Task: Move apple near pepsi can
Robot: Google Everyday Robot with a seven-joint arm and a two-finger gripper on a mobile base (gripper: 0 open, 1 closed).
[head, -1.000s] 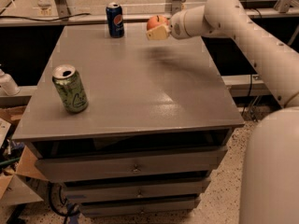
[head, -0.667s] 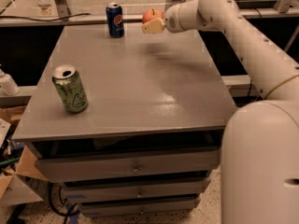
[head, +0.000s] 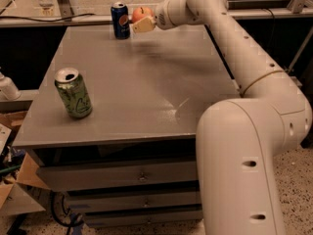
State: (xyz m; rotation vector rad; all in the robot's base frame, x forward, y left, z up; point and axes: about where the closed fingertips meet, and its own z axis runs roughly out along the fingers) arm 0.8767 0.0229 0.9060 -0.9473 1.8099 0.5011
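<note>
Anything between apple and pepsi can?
Nothing visible. The gripper holds the apple just beside the pepsi can, with a small bare gap between them; the green can sits far off, front left.

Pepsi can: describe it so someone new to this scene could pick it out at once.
On the grey table, look near the far edge, slightly left of centre. The pepsi can stands upright there, just left of the gripper, which holds the apple beside it. It is dark blue with a silver top, unlike the green can standing alone near the front left corner.
</note>
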